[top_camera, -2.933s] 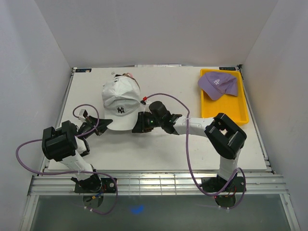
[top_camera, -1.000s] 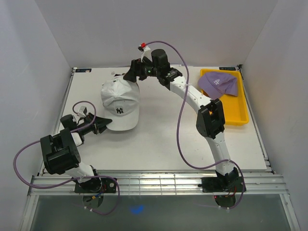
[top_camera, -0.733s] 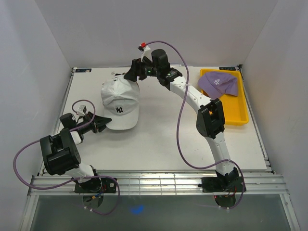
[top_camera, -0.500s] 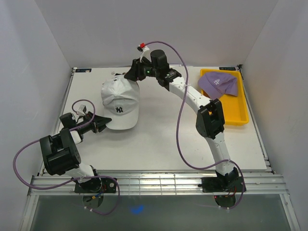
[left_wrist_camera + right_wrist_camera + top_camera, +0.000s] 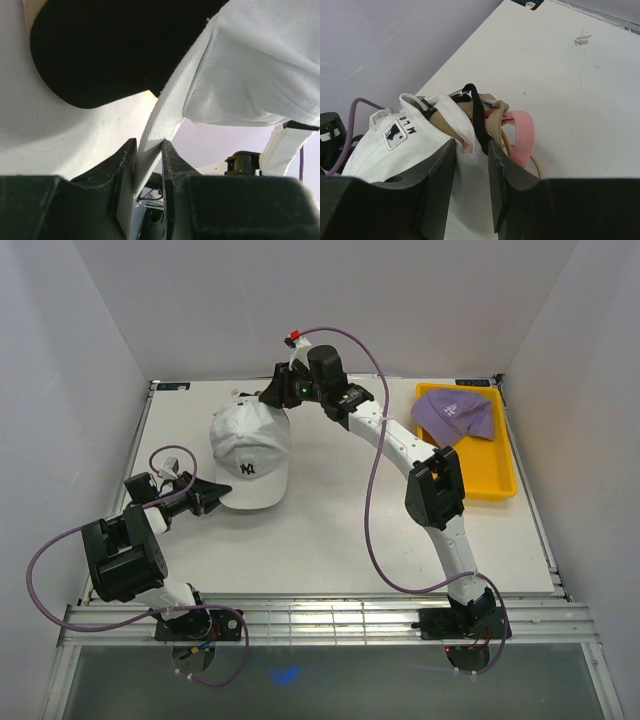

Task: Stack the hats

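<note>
A white hat (image 5: 250, 452) with a dark logo tops a pile of hats at the table's back left. In the left wrist view my left gripper (image 5: 148, 152) is shut on the white brim (image 5: 170, 110), with a black hat (image 5: 120, 45) showing beneath. From above, the left gripper (image 5: 217, 493) is at the brim's near-left edge. My right gripper (image 5: 273, 399) reaches over the pile's rear. In the right wrist view the right gripper (image 5: 470, 150) is closing on the white hat's back panel (image 5: 467, 200), beside black (image 5: 477, 112), tan (image 5: 496, 117) and pink (image 5: 522, 135) straps. A purple hat (image 5: 455, 413) lies apart.
The purple hat rests in a yellow tray (image 5: 470, 472) at the back right. White walls enclose the table (image 5: 330, 530) on three sides. Purple cables loop from both arms, one arching above the table's middle (image 5: 372, 480).
The right arm swung from the hat's front round to its rear, and its jaws are closing on the white hat's back. The left gripper keeps hold of the brim, shifted slightly left.
</note>
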